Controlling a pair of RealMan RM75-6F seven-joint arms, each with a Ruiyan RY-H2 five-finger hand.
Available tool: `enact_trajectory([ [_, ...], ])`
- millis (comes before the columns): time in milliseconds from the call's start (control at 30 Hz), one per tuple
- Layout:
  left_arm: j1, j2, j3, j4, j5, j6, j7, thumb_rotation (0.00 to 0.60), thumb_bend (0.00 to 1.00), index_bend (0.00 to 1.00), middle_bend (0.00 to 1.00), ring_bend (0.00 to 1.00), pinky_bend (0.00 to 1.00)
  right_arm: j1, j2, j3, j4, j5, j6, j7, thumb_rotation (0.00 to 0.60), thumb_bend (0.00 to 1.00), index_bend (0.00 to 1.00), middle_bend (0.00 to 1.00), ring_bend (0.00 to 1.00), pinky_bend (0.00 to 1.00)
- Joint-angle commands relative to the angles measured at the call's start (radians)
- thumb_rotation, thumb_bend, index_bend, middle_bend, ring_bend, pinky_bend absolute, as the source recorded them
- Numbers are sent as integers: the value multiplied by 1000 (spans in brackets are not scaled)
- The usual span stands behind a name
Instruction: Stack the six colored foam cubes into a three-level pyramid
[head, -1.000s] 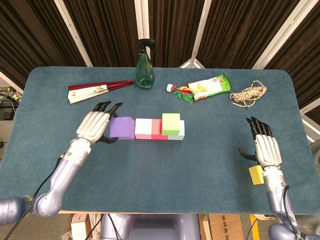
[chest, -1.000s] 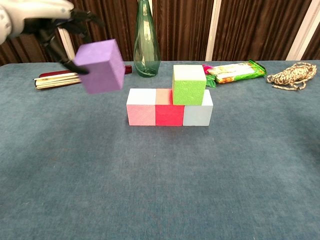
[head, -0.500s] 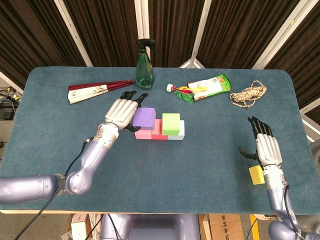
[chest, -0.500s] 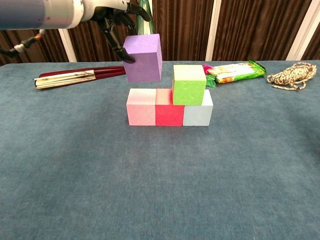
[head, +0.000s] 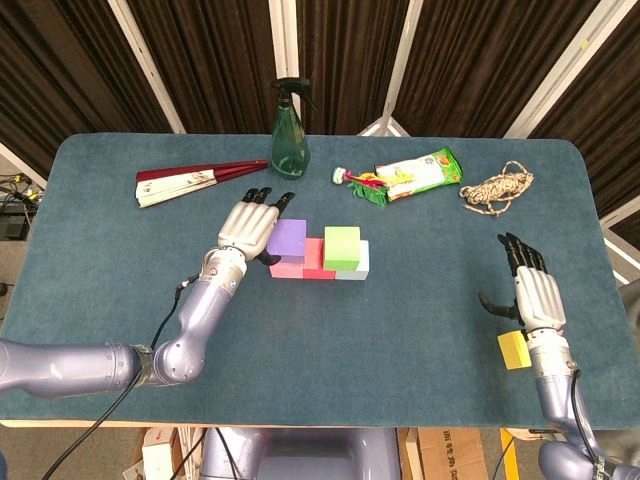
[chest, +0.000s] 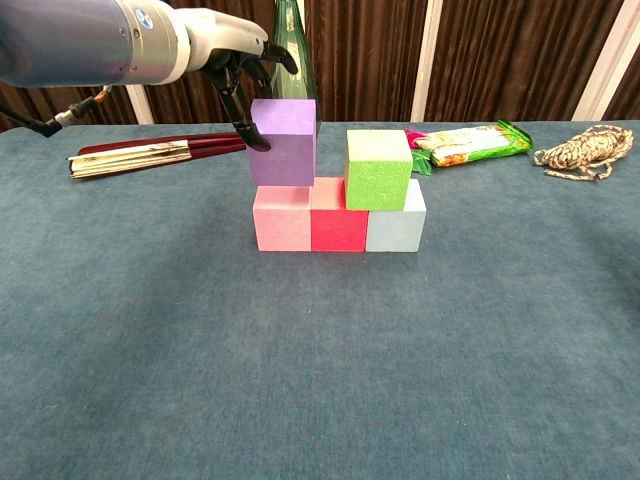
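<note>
A row of three cubes lies mid-table: pink, red and pale blue. A green cube sits on top, over the red and pale blue ones. My left hand grips a purple cube that is just above the pink cube, slightly overlapping the red one; dark fingers wrap its left side. The purple cube also shows in the head view beside the green cube. My right hand hovers open at the right, just above a yellow cube near the front edge.
A green spray bottle stands behind the stack. A folded red fan lies at the back left. A snack packet and a coil of rope lie at the back right.
My left hand carried the purple cube rightward from the left of the row and is lowering it toward the pink cube. The right hand stayed still.
</note>
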Motion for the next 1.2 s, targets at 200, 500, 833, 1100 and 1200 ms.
enact_trajectory([
  [200, -29, -25, 16, 24, -36, 12, 22, 600, 314, 46, 391, 56, 48, 0, -3, 0, -3, -6, -1, -8, 600, 308, 0, 0, 0, 0],
  [500, -54, -55, 17, 65, -62, 5, 25, 600, 314, 46, 394, 58, 48, -4, -5, 2, -3, -12, 1, -4, 600, 308, 0, 0, 0, 0],
  [833, -76, -82, 22, 102, -85, -6, 32, 600, 314, 46, 400, 58, 64, -6, -8, 4, -1, -17, 3, -6, 600, 308, 0, 0, 0, 0],
  [1100, -83, -101, 24, 131, -99, -14, 27, 600, 315, 46, 400, 58, 64, -6, -12, 3, 4, -20, 1, -11, 600, 308, 0, 0, 0, 0],
  [1200, -85, -105, 23, 137, -97, -18, 22, 600, 315, 46, 401, 58, 64, -6, -13, 2, 5, -22, 1, -14, 600, 309, 0, 0, 0, 0],
])
